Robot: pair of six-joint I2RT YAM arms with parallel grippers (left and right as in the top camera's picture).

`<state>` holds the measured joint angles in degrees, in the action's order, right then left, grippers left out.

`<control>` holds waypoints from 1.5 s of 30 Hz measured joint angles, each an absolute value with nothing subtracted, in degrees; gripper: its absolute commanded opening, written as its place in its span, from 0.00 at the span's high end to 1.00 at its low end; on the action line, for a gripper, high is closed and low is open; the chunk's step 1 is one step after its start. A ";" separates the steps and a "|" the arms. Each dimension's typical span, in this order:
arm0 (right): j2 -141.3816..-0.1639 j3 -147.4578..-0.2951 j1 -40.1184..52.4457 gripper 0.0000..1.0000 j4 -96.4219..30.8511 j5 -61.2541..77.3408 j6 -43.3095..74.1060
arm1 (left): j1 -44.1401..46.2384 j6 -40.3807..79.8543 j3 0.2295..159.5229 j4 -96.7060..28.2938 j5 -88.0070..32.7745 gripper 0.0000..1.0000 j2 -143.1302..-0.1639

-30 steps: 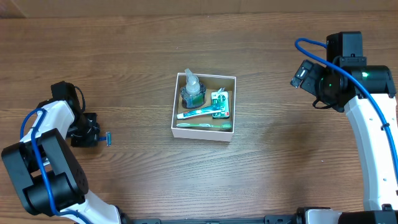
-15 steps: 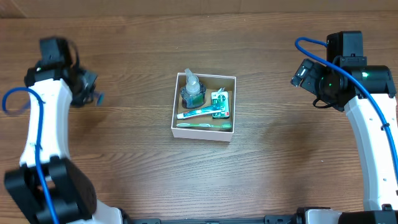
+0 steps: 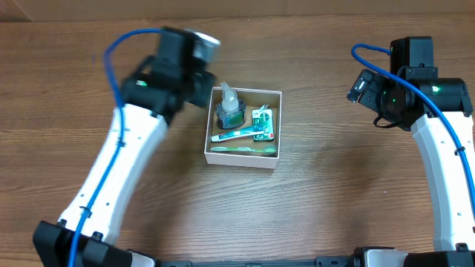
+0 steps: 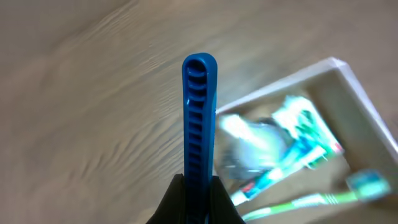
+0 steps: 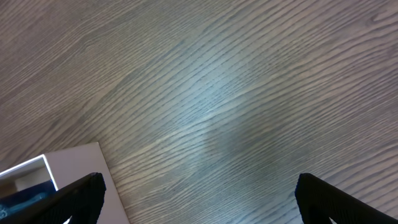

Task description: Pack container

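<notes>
The container [image 3: 241,160], a white box with a tan inside, sits mid-table. It holds a spray bottle [image 3: 229,107], a toothpaste tube [image 3: 236,135], a green toothbrush [image 3: 241,149] and a green packet [image 3: 262,123]. My left gripper [image 3: 199,90] is at the box's upper left corner. It is shut on a blue ribbed razor handle [image 4: 199,124], which sticks out ahead of my left gripper [image 4: 199,190]. The box [image 4: 348,74] shows blurred just right of the handle. My right gripper [image 3: 361,87] is open and empty, far right of the box; the right wrist view shows it [image 5: 199,199] over bare wood.
The wood table [image 3: 334,193] surrounds the box. A corner of the white box [image 5: 68,168] shows at the lower left of the right wrist view. The left arm [image 3: 119,170] stretches diagonally across the table's left half.
My left arm has swung from the far left of the table up and right to the box's upper left corner, carrying the blue razor. The right arm has not moved.
</notes>
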<state>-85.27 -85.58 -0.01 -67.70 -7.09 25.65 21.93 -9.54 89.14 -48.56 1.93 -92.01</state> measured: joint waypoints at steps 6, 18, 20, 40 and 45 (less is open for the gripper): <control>-85.27 -85.58 -0.01 0.00 -67.68 -7.09 25.65 | 32.34 -19.77 89.14 -48.38 1.87 0.96 -92.79; -85.27 -85.58 -0.01 0.00 -67.88 -7.07 25.63 | 35.16 -22.74 89.12 -53.63 1.91 0.96 -106.34; -85.27 -85.58 -0.01 0.00 -68.05 -7.09 25.65 | 35.16 -22.74 89.12 -54.85 1.91 0.79 -107.94; -85.27 -85.58 2.24 0.23 -57.54 0.69 15.88 | 33.43 -14.48 97.08 -57.34 9.28 0.00 -95.55; -87.18 -85.60 4.89 0.71 -55.59 1.19 15.31 | 20.49 -2.83 97.47 -57.39 12.53 0.00 -87.74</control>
